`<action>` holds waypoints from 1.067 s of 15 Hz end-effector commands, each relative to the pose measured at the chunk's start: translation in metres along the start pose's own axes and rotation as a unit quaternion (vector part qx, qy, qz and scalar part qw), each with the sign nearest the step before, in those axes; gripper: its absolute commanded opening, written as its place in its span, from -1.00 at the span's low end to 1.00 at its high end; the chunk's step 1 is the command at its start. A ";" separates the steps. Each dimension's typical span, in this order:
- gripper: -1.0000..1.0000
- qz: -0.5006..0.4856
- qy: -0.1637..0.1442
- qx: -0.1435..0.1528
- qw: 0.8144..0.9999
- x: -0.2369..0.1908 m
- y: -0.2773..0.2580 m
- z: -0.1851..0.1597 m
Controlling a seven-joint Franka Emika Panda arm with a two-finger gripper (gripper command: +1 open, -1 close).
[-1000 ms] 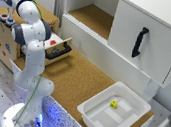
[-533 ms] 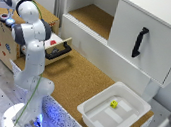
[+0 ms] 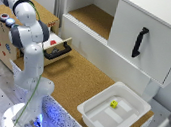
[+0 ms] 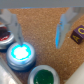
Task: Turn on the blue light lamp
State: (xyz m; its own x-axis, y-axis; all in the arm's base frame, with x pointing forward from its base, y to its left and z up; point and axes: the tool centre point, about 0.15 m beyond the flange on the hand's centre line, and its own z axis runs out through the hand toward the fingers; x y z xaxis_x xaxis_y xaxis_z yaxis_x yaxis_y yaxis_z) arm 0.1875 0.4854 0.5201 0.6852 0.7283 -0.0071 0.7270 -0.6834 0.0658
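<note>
Wrist view shows the blue light lamp (image 4: 20, 53) glowing on the cork surface (image 4: 42, 30), between the red lamp (image 4: 5, 35) and the green lamp (image 4: 44, 77). The gripper (image 4: 40, 27) hangs above, fingers (image 4: 62, 25) spread apart, holding nothing.

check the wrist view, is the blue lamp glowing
Yes, the blue light lamp shows a bright cyan glow on its cap, between the red lamp and green lamp.
</note>
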 end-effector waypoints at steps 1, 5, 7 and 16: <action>1.00 0.047 0.067 0.009 0.997 -0.023 0.038 0.015; 1.00 0.053 0.083 0.013 0.995 -0.022 0.063 0.020; 1.00 0.059 0.086 0.024 0.994 -0.026 0.081 0.022; 1.00 0.158 0.083 0.008 0.984 -0.091 0.185 0.041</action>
State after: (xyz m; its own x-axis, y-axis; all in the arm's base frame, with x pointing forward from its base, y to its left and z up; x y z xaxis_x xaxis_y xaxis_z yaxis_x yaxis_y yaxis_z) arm 0.2554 0.3818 0.5129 0.8375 0.5456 0.0308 0.5363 -0.8315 0.1449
